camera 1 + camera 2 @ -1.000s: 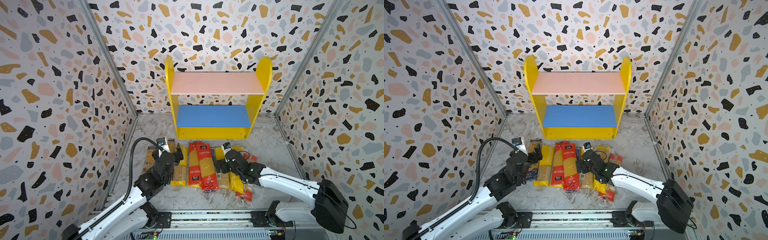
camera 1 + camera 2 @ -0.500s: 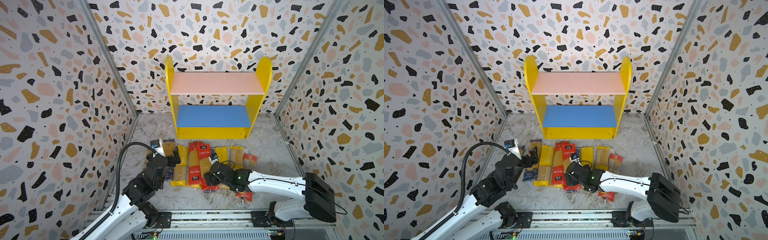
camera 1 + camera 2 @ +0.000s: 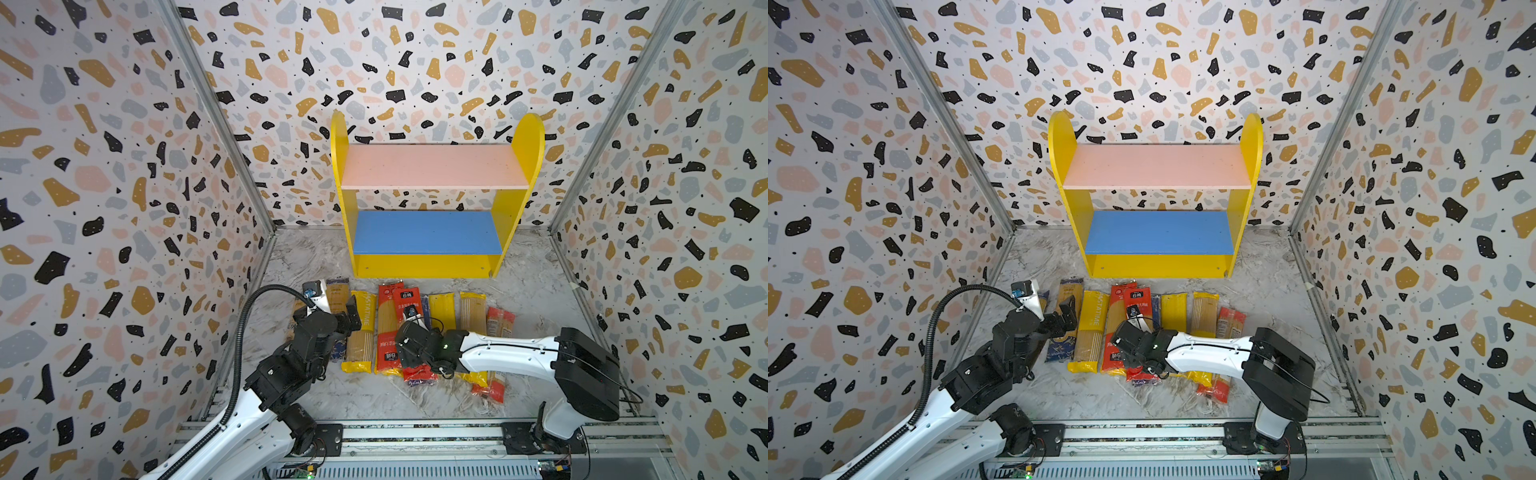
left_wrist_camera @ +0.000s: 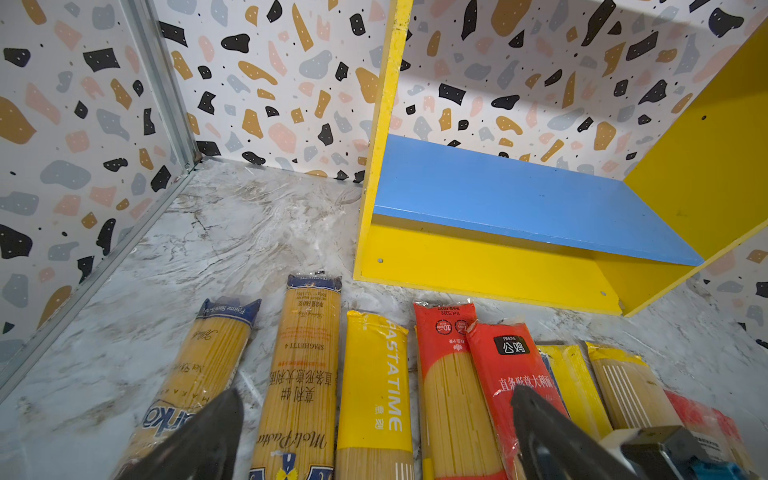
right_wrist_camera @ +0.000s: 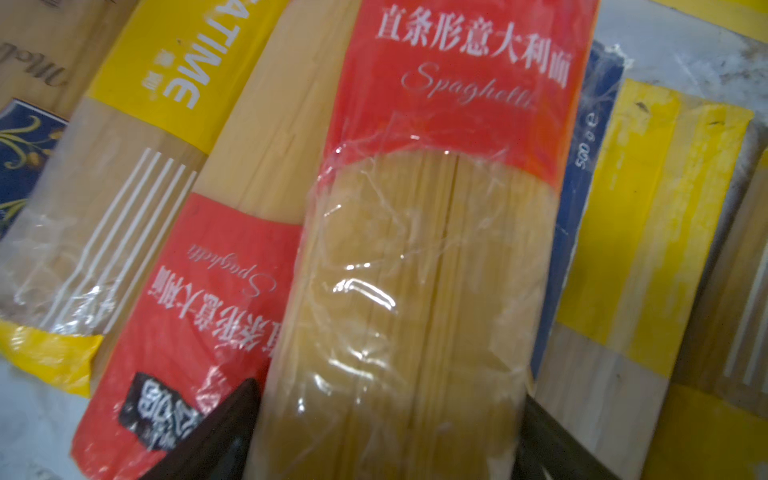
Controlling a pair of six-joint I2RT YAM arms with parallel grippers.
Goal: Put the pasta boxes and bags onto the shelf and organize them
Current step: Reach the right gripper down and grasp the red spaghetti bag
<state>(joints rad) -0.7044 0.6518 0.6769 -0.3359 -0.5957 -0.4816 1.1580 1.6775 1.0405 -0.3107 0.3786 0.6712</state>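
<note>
Nearest us, the aluminium rail [image 3: 415, 434] carried both arm bases.

The left gripper [image 4: 376, 392] hovered over the left end of the row of spaghetti packets [image 3: 384, 328]. Its fingers [image 4: 195, 444] were spread wide and gripped nothing. Below it we noted a blue-capped packet [image 4: 208, 357], a gold packet with dark blue ends [image 4: 307, 361] and the yellow PASTATIME packet [image 4: 374, 382].

The right gripper [image 5: 388, 392] sat low on the middle of the row. Its fingers [image 5: 216, 449] stood apart on either side of the upper red spaghetti packet [image 5: 415, 270], close against its edges. We could not tell whether they pinched it. That packet overlapped a second red packet [image 5: 195, 299] on one side and a dark blue packet [image 5: 586, 166] on the other.

Further right lay two yellow-topped packets [image 3: 441, 305], then small red-orange packets [image 3: 500, 324]. The packets lay in a row on the marble tabletop [image 3: 316, 257], some overlapping.

Just beyond them the shelf [image 3: 424, 266] stood against the terrazzo back wall [image 3: 415, 62], with its pink upper board [image 3: 432, 166] over the blue lower board [image 3: 428, 230].
</note>
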